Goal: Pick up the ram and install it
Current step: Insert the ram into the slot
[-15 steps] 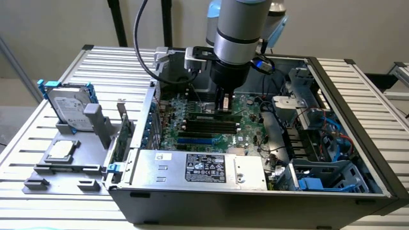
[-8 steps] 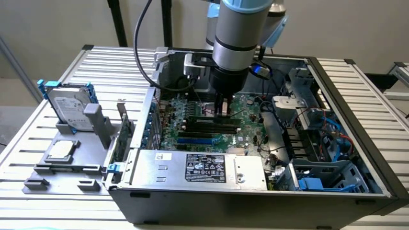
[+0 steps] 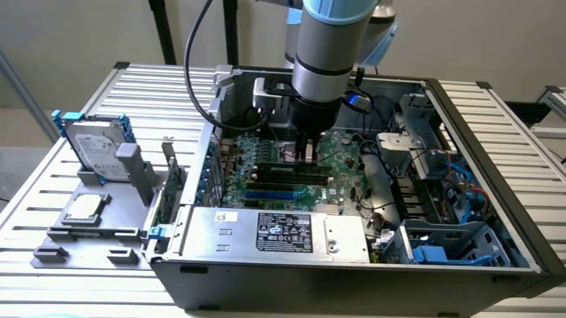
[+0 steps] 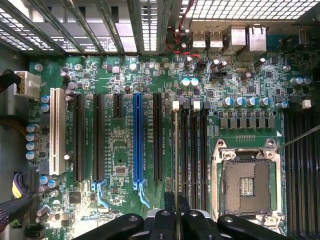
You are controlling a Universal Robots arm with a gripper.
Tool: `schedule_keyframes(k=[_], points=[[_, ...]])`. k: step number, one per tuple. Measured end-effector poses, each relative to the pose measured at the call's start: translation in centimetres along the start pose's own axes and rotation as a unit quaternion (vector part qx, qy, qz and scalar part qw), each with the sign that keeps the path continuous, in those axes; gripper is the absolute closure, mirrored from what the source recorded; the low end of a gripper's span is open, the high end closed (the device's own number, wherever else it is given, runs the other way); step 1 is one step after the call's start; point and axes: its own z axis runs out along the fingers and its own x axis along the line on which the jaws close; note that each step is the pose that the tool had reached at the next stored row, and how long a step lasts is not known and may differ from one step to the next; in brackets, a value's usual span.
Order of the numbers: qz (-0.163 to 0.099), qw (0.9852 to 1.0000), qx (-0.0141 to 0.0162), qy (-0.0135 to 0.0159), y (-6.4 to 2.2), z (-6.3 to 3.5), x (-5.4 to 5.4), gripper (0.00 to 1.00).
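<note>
A slatted aluminium table (image 3: 495, 112) is carrying an open PC case (image 3: 354, 281) lying on its side, with a pale wall (image 3: 71, 33) running behind. A grey fixture (image 3: 97, 232) on the exterior view's left is holding one hard drive (image 3: 95, 151) and one CPU chip (image 3: 84, 207). The motherboard is showing eight memory slots (image 4: 195, 150), one white slot (image 4: 54, 130), one blue slot (image 4: 137, 140) and one CPU socket (image 4: 247, 185). One power supply (image 3: 265, 232) is wearing a printed label (image 3: 285, 232), its writing too small to read. The gripper (image 3: 306, 158) is reaching down into the case, its fingers pinching the ram (image 4: 176, 150). The stick is standing on edge along the memory slot nearest the expansion slots. Whether it is seated I cannot tell.
</note>
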Motion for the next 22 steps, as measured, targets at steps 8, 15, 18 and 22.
schedule_keyframes(k=[8,15,18,22], points=[[-0.003,1.0000,-0.0001,-0.0003,0.11,0.22,0.01,0.87],[-0.003,1.0000,0.0076,-0.0007,0.16,0.53,0.02,0.87],[-0.003,1.0000,0.0084,-0.0006,0.21,0.55,0.03,0.87],[-0.003,1.0000,0.0086,-0.0009,0.31,0.65,0.03,0.87]])
